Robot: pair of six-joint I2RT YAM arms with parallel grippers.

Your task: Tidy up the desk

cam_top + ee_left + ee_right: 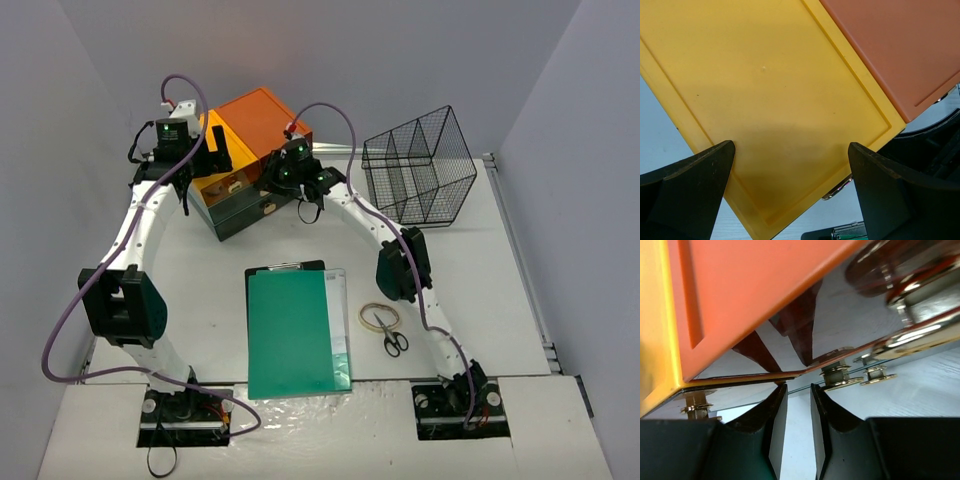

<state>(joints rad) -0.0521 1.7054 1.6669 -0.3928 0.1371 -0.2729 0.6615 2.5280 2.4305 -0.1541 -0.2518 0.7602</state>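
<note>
Pale grey walls box in the desk (200, 290), which spreads white beneath both arms. At the far left, my left gripper (790, 165) hangs spread wide over the yellow top of the drawer unit (255, 120), with desk showing only past its edges. My right gripper (795, 405) sits low at the unit's front, fingers nearly together, nothing between them — just bare desk through the slit.

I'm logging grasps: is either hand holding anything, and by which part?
Nothing is held. The left hand stands open above the yellow panel; the right hand shows a narrow, empty gap.

Green clipboard (298, 335), tape (379, 318), scissors (393, 342) on desk (490, 290)
</note>
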